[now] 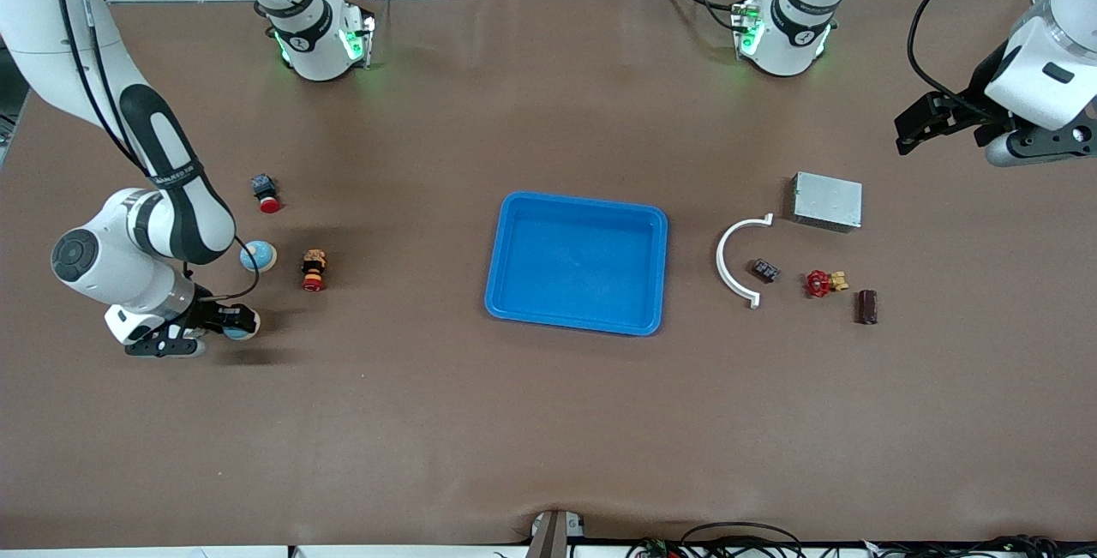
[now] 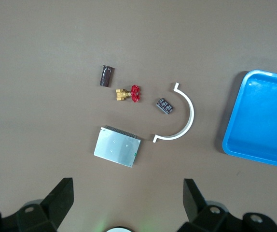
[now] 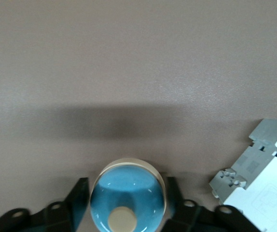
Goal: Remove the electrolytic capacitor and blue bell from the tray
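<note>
The bell (image 3: 127, 195), a blue dome with a cream button, sits on the table at the right arm's end. My right gripper (image 1: 231, 322) is low around it, open, one finger (image 3: 79, 198) on each side and a thin gap showing on one side. In the front view only a pale blue edge of the bell (image 1: 244, 333) shows under the hand. The capacitor (image 1: 867, 307), a dark maroon cylinder, lies at the left arm's end, also seen as the capacitor (image 2: 106, 76) in the left wrist view. My left gripper (image 2: 129, 186) hangs open and empty, high over that end near the metal box.
The blue tray (image 1: 506, 224) stands mid-table. A second blue dome (image 1: 257, 256), two red-capped parts (image 1: 314, 271) (image 1: 266, 193) and a grey-white part (image 3: 256, 166) lie near the right gripper. A white arc (image 1: 728, 262), black chip (image 1: 765, 270), red valve (image 1: 823, 283) and metal box (image 1: 826, 201) lie near the capacitor.
</note>
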